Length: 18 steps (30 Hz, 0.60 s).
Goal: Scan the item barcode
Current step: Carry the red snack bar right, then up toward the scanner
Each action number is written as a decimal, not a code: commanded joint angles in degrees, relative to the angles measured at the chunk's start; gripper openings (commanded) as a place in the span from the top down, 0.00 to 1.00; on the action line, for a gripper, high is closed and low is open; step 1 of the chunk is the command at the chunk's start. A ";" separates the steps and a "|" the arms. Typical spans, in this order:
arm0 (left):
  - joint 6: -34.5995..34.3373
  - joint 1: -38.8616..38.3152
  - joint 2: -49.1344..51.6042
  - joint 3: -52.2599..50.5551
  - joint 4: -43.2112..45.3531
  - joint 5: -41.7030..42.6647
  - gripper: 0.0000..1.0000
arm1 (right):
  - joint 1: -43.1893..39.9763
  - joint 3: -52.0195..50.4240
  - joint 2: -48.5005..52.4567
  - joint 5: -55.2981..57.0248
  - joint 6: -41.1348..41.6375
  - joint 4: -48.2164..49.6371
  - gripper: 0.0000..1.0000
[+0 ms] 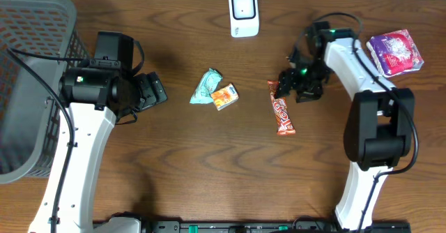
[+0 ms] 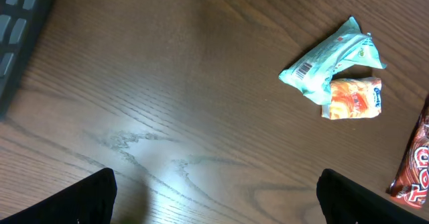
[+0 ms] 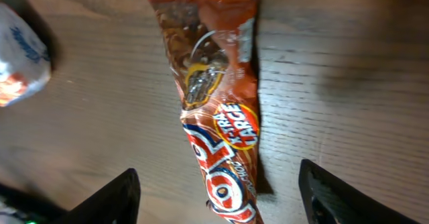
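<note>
The right fingers (image 3: 110, 200) are spread wide apart. They hold nothing. The candy bar (image 3: 214, 117) lies flat on the counter (image 1: 174, 163) in the gap between them, and neither finger touches it. Its wrapper is red and brown with big letters on it. From above, the bar sits right of the middle of the counter. Its top end is just beside the right fingers and its other end points toward the near edge.

The left fingers (image 2: 74, 200) are spread wide too, with only bare wood between them. They hang over the left part of the counter, near the grey basket (image 1: 35, 65) that stands at the left edge.

Between the two arms lie two small packs that touch each other. One is a green packet (image 2: 332, 60), and a barcode shows on it. The other is an orange packet (image 2: 353, 98), tucked against its right side. Both are near the candy bar but apart from it.

The white scanner (image 1: 244, 13) stands at the far edge, in the middle, well apart from the candy bar. A purple packet (image 1: 395, 52) lies at the far right, beside the right arm.
</note>
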 commanded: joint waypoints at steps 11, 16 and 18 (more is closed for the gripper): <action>0.33 0.26 -0.31 -0.11 -0.17 -0.70 0.05 | 2.12 -0.15 -0.04 3.19 -0.70 0.33 0.34; 0.33 0.26 -0.31 -0.11 -0.17 -0.70 0.05 | 4.13 -3.80 -0.04 6.36 -0.68 3.19 0.43; 0.33 0.26 -0.31 -0.11 -0.17 -0.70 0.05 | 5.18 -5.73 -0.04 7.78 -0.55 4.92 0.45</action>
